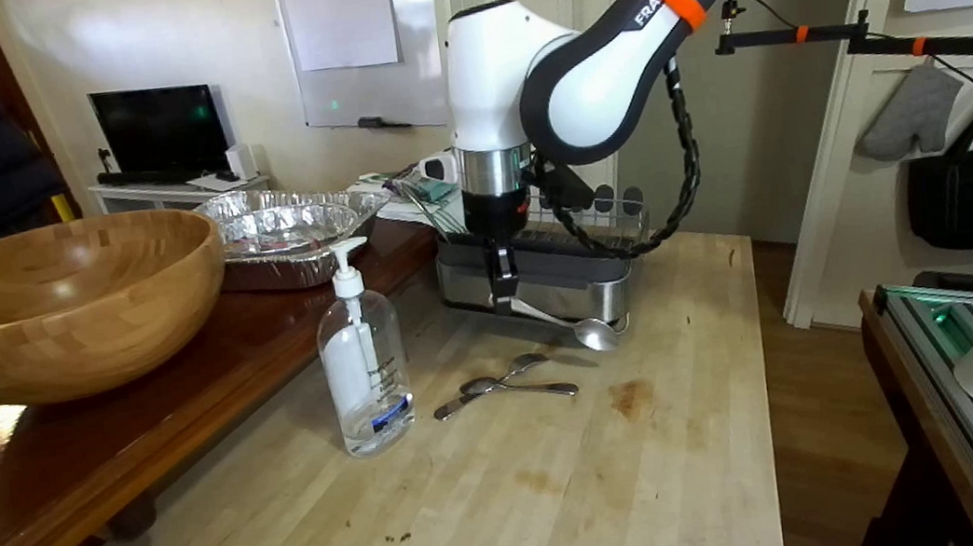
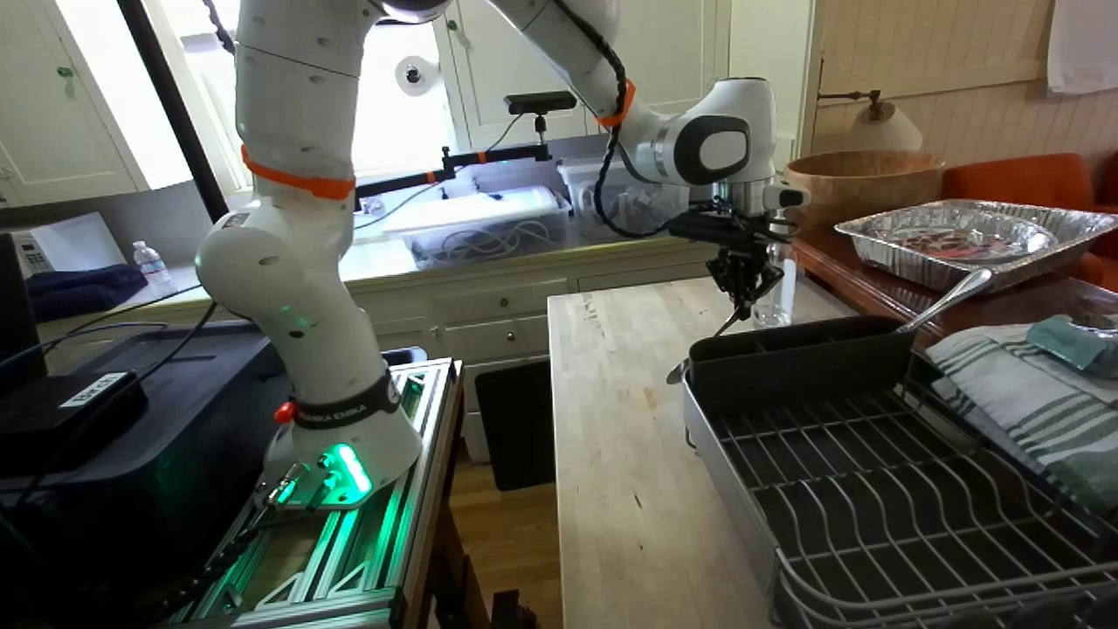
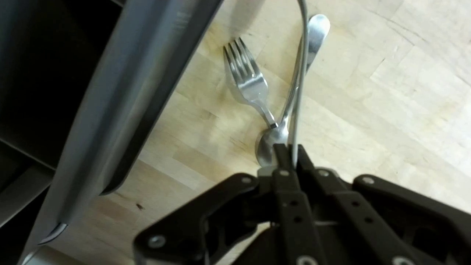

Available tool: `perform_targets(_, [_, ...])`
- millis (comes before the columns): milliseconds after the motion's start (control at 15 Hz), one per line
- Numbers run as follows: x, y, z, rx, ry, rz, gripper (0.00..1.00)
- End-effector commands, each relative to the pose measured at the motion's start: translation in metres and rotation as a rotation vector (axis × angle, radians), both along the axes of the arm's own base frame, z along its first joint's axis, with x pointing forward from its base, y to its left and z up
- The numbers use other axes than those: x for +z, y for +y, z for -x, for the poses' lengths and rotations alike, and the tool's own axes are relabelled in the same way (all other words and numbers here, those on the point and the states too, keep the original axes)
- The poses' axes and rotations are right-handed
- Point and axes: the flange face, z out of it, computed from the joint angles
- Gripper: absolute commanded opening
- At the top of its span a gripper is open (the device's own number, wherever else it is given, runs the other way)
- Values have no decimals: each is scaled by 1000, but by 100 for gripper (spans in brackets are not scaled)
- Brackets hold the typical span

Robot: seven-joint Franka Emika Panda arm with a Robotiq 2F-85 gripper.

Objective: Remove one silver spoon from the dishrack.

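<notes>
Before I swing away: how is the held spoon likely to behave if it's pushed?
The held spoon is probably stiff, as it looks like metal. It may pivot in the pincer, which grips it near one end. Its smooth, shiny surface could also let it slip.

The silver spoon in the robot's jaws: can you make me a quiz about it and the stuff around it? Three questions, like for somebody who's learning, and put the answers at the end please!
1. True or false: the jaws grip the held spoon by its bowl.
2. What crosses the loose spoon lying on the pale table? a) a knife b) a fork c) a whisk
3. Fill in: in both exterior views, the held spoon's bowl is ___ the dishrack.

Key:
1. False. The jaws are shut on its handle.
2. b. The fork lies there too.
3. Outside.
</notes>
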Motion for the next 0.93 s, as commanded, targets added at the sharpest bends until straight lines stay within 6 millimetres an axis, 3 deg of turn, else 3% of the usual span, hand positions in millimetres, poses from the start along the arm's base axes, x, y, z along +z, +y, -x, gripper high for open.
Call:
perform_targets(0, [-20,2,-17,-17,34,10,1])
perform_targets(867, [-61,3,-49,-73,47,9,1])
